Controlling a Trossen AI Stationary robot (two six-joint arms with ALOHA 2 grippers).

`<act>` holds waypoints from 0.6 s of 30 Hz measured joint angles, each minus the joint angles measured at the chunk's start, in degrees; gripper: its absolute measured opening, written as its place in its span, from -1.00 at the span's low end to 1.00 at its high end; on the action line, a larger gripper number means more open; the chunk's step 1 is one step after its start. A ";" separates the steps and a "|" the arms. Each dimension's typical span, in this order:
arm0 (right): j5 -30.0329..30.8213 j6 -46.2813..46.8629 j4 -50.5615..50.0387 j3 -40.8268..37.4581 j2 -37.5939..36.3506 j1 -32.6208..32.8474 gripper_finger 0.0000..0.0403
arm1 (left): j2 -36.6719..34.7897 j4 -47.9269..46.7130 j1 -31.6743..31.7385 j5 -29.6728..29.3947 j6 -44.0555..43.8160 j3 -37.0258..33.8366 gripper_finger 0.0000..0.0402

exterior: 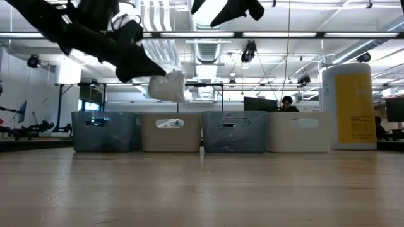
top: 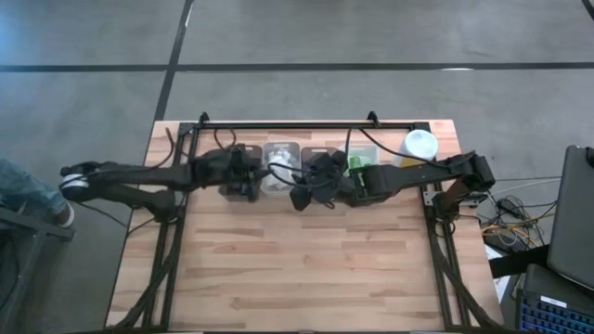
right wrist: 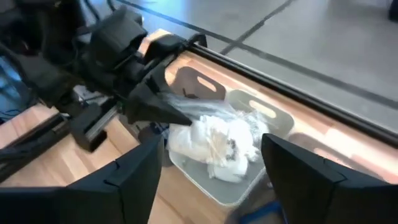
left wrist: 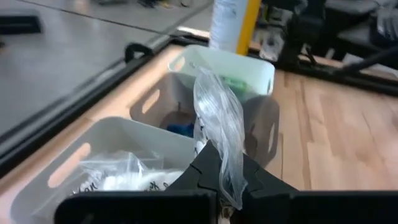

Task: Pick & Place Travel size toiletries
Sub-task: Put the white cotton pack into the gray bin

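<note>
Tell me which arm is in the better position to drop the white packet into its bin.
The left arm. Its fingers are shut on the clear-wrapped white packet, which hangs directly above the white bin already holding similar packets. The right gripper is open and empty beside it.

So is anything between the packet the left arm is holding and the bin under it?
Nothing visible. The left end effector holds the clear-wrapped packet right over the white bin, which already holds similar packets; its opening is clear.

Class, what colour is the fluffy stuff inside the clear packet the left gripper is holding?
White, inside the clear-wrapped packet; the right wrist view shows it best.
</note>
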 joint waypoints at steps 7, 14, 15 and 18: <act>-0.22 7.09 -2.27 -0.22 -0.06 0.00 0.40 | 7.80 2.54 7.97 12.08 3.16 0.03 -0.97; -0.24 8.50 -3.02 -0.28 -0.06 0.00 0.45 | 17.62 3.59 7.73 15.03 5.37 4.46 -0.96; -0.24 8.52 -3.04 -0.30 -0.04 0.00 0.46 | 18.60 3.47 7.73 14.62 5.40 5.07 -0.95; -0.41 9.41 -3.13 -0.31 -0.03 0.07 0.46 | 20.49 2.02 7.73 13.04 5.56 6.88 -0.88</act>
